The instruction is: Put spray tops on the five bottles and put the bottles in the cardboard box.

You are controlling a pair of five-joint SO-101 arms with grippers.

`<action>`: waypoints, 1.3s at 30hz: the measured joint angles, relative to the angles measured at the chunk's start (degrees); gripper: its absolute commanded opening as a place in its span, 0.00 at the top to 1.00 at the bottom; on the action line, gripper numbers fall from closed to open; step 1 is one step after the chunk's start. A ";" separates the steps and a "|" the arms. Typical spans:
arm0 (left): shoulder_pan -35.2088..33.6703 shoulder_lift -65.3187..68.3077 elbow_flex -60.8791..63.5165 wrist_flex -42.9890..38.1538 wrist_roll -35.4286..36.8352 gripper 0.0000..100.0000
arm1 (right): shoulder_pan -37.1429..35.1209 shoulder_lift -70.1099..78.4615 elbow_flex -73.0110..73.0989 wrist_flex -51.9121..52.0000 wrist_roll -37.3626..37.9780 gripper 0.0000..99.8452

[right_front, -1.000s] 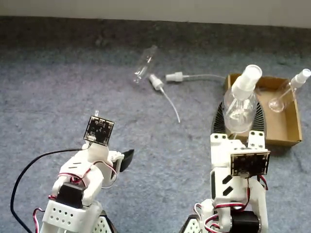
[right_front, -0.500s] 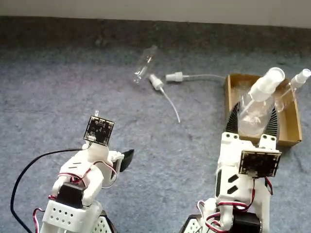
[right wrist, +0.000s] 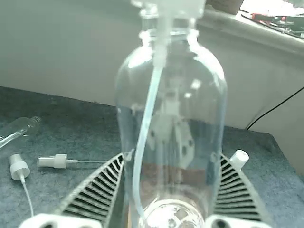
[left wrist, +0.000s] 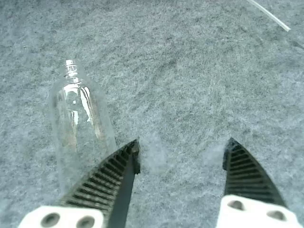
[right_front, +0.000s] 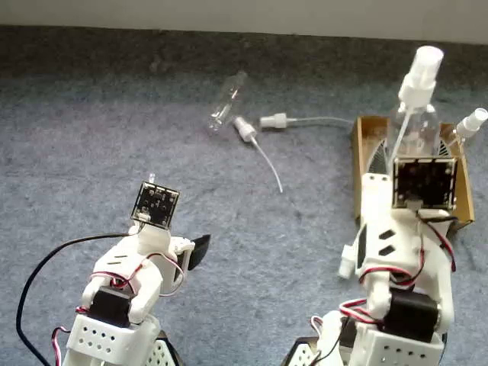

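Change since one second back: my right arm has carried the bottle forward from the near edge of the cardboard box to above its far end. Half a second back it leaned over the box's middle; now it stands near upright. The right claw has stayed clenched on the bottle's lower body throughout. The spray top is seated on the neck. My left arm has not shifted, and the loose items on the surface lie as before.

Hard to read: from above, my right arm covers most of the box floor, but the held bottle hangs well above it. A second bottle in the box shows its white top and neck past the arm. In the right wrist view the held bottle's top is cut off at the frame edge.

View notes: the right wrist view gives the dip tube running down inside the held bottle, with a ribbed finger against each flank. The left wrist view gives the left claw released, jaws wide with bare surface between. An uncapped bottle lies alongside the outside of one finger; contact uncertain. From above, my left arm covers that patch. Farther out lies another uncapped bottle, a loose spray top just beside it and a second loose spray top next to that, tubes trailing.
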 measured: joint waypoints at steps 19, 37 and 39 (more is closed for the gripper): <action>0.00 0.00 0.00 0.00 0.00 0.75 | 11.69 13.63 2.99 -23.65 0.00 0.81; 0.00 0.00 4.04 -5.63 -2.81 0.75 | 11.87 14.15 24.53 -46.42 -9.85 0.81; 0.00 0.00 4.04 -5.63 -2.90 0.75 | 11.78 15.65 24.53 -46.42 -9.93 0.81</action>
